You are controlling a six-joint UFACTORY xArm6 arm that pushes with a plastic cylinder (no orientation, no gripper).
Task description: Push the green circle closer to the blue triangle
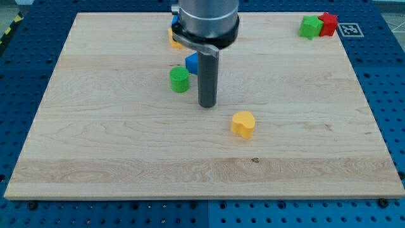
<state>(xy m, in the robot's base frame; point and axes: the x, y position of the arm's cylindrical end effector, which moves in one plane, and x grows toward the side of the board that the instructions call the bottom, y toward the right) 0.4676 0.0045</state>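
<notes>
The small green cylindrical block (180, 80) stands upright on the pale wooden desk (95, 139), just to the view's left of the rod tip (207, 105) and slightly toward the view's top of it, apart from the rod. It appears rigid, light and smooth-sided, so it should slide readily on the wood, but its round wall will tend to roll off a push that is not centred. No pincer is fitted: the arm ends in a plain dark rod, so nothing opens, closes or grips. Contact should be made on the side of the cylinder facing away from the target, low on the wall.

The blue block (192, 62), partly hidden by the rod and probably the triangle, lies just above the green cylinder, toward the view's top of the tip. The two are near but not clearly touching.

Further out: an orange block (175, 42) behind the arm, a yellow heart-shaped block (243, 124) toward the view's lower right of the tip, and a green block (310, 27) touching a red block (328, 23) at the far upper right.
</notes>
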